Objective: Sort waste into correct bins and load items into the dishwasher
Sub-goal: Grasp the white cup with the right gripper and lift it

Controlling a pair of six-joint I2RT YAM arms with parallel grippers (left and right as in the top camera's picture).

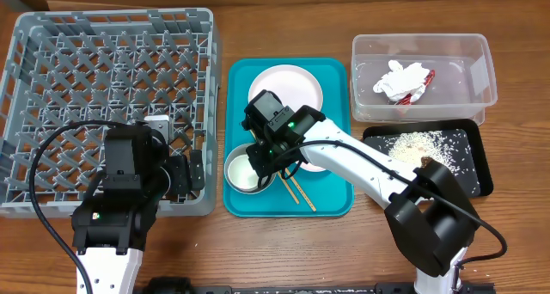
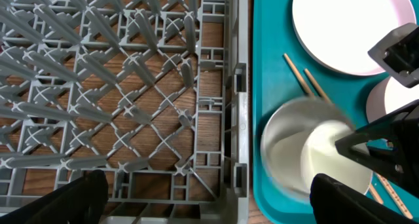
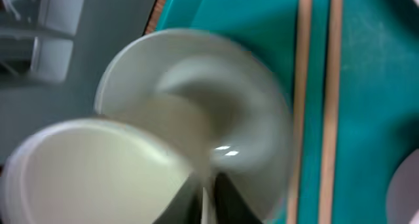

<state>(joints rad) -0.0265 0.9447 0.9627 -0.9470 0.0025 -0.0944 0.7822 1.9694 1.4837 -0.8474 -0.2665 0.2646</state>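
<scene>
The grey metal bowl [image 1: 230, 167] sits at the near left of a teal tray [image 1: 331, 204], with the small white cup [image 1: 253, 175] inside it. My right gripper [image 1: 262, 161] is shut on the cup's rim; the right wrist view shows the fingers [image 3: 209, 198] pinching the cup [image 3: 85, 171] inside the bowl [image 3: 222, 99]. The large white plate [image 1: 292, 83] and chopsticks [image 1: 301, 192] lie on the tray. My left gripper [image 1: 185, 169] is open and empty over the grey dish rack's [image 1: 112, 62] near right corner. The small dish [image 2: 385, 99] shows beside the bowl [image 2: 281, 152].
The clear tub [image 1: 481, 53] at the back right holds white tissue [image 1: 400, 79] and a red wrapper [image 1: 425, 81]. The black tray [image 1: 477, 156] in front of it holds rice [image 1: 421, 146]. The rack's wall [image 2: 239, 119] stands close against the teal tray [image 2: 268, 67].
</scene>
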